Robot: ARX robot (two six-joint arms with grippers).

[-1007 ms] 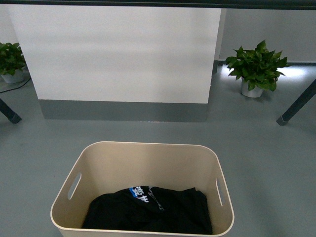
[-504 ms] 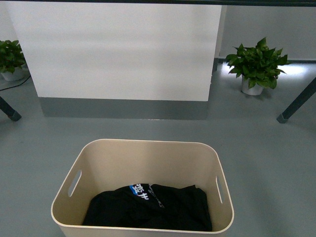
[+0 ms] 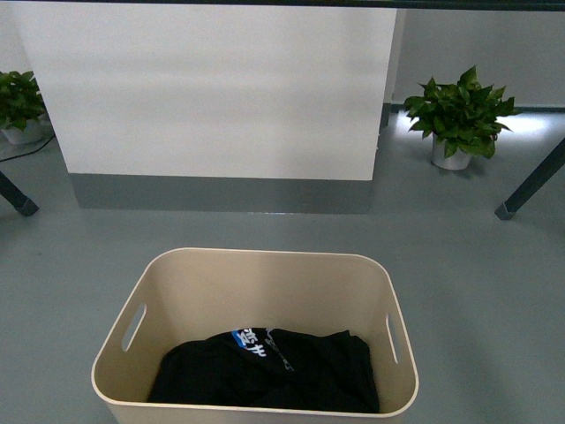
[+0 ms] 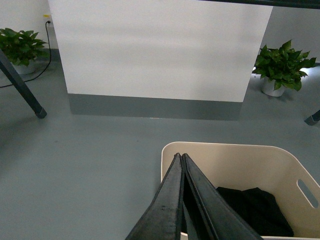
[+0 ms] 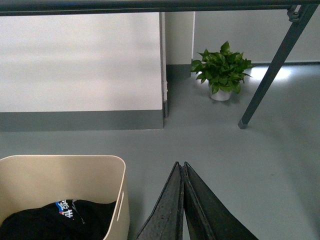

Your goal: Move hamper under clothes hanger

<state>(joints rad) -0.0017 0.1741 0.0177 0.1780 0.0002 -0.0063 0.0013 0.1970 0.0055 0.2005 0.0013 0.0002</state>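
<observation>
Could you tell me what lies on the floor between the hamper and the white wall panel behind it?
Nothing: in the front view, only bare grey floor separates the hamper from the white wall panel.

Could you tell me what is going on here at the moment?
Nothing is being held. The cream hamper sits on the grey floor with black clothing inside, in front of the clothes hanger's legs. The left end effector and right end effector are both shut and empty, either side of the hamper.
</observation>
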